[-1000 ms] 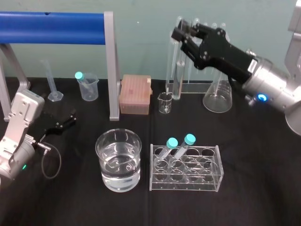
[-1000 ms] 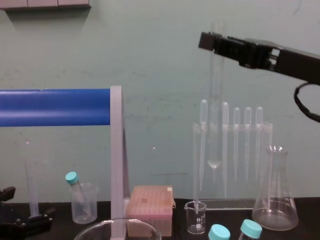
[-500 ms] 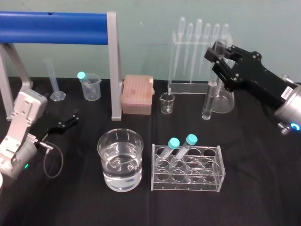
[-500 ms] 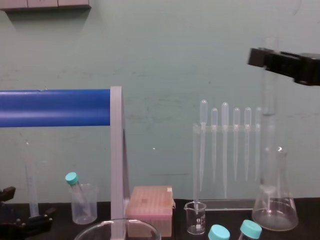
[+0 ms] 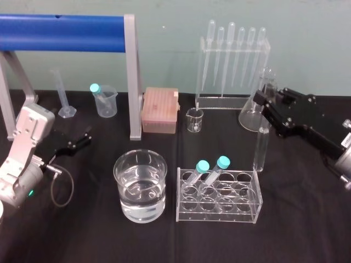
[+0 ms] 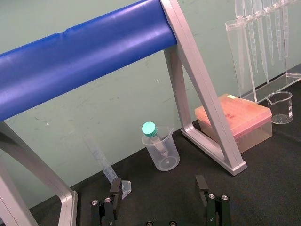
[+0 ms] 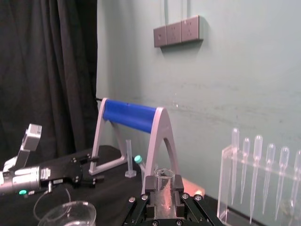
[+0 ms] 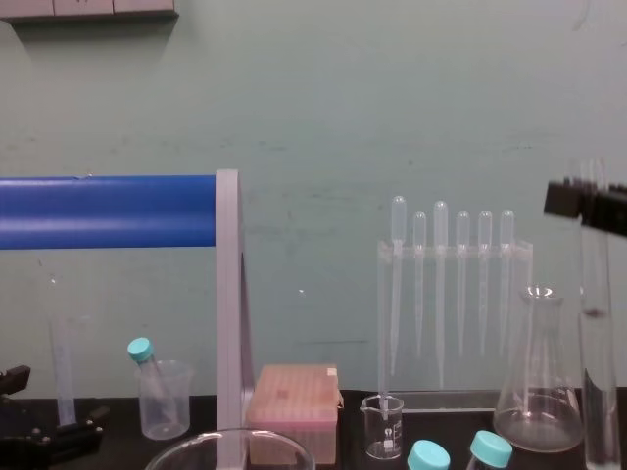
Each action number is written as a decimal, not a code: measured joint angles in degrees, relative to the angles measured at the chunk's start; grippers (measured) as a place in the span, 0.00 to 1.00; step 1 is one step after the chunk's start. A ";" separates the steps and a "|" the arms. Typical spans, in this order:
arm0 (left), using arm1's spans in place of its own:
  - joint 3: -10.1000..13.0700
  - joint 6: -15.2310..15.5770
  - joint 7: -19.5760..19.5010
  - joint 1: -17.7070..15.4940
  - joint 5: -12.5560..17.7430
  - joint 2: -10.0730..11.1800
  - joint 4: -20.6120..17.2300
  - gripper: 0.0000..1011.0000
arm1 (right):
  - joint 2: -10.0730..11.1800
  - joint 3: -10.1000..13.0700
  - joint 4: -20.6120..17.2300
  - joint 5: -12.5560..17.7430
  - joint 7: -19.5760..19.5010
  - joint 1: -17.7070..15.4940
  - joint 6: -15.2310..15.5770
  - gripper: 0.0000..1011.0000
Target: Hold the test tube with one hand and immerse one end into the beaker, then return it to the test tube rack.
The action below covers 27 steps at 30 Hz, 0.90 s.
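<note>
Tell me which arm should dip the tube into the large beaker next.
Right. The right end effector grips the test tube upright, with the beaker off to its left. The left end effector is open and empty, out to the beaker's left.

In your chest view, the bottom edge cuts off the beaker [image 8: 196,446] below its rim and the test tube [image 8: 599,392] at its lower end; the right gripper [image 8: 592,203] runs off the right edge.

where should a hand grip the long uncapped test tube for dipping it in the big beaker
Near its open top, from the side, as the right hand does now. The test tube hangs upright, so a high pinch leaves the round bottom free to go down into the beaker.
</note>
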 joint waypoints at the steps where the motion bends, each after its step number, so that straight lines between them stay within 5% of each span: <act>1: 0.00 0.00 0.00 0.00 0.00 0.00 0.00 0.99 | 0.00 0.00 0.00 0.00 0.00 0.00 0.00 0.22; 27: 0.00 0.00 0.00 0.00 0.00 0.00 0.00 0.99 | -3.20 -3.69 7.88 0.03 6.36 4.42 -0.88 0.22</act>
